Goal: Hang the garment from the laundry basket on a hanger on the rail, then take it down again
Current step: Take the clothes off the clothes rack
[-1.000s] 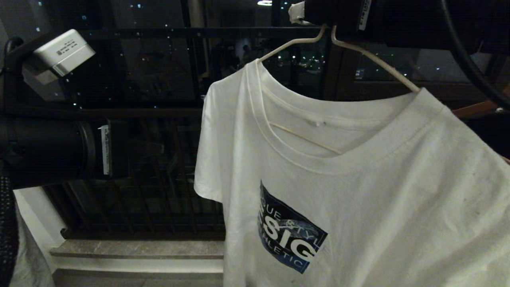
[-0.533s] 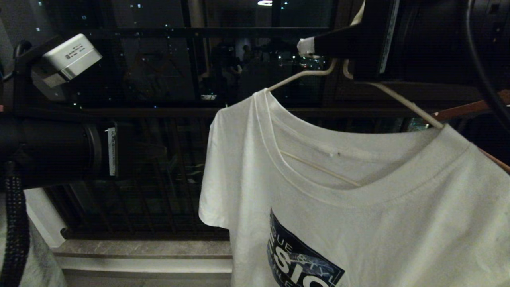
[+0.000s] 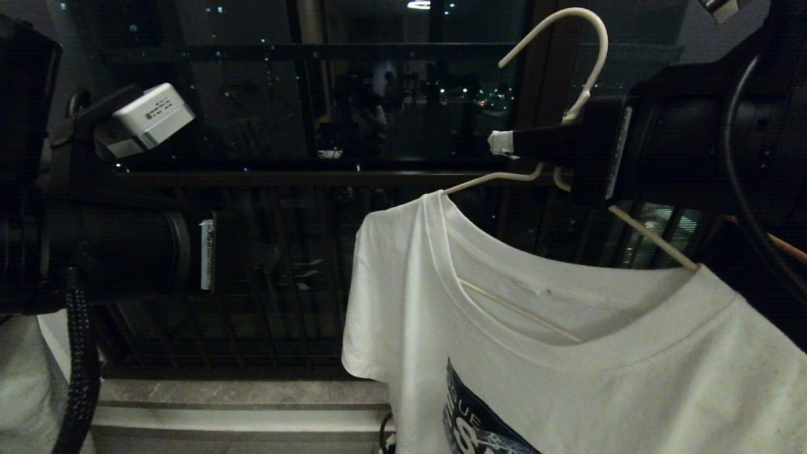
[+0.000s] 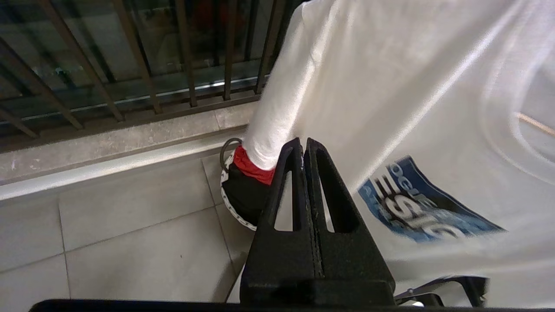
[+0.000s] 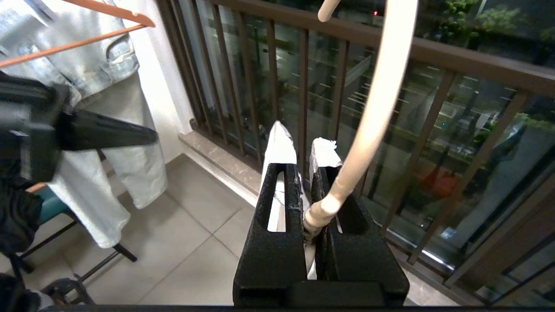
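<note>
Head view: white short-sleeved T-shirt [image 3: 567, 353] with a dark blue lettered print, draped on a thin white wire hanger [image 3: 583, 82], hook free in the air with no rail under it. Right gripper [image 3: 504, 144], black with white-taped tips, reaching in from the right and clamped on the hanger's twisted neck. Left arm level at the left, well apart from the shirt, in front of a dark balcony railing [image 3: 302, 176].

Left wrist view: left gripper [image 4: 305, 149] pressed shut, holding nothing. Beyond it the shirt, hanging over a small round basket [image 4: 236, 203] with a black-and-white patterned rim on the tiled floor, red cloth [image 4: 251, 167] inside.

Right wrist view: black fingers [image 5: 277, 190] clenched on the hanger's neck, hook curving upward. Pale denim clothing [image 5: 95, 65] on orange-brown hangers [image 5: 108, 15] off to one side.
</note>
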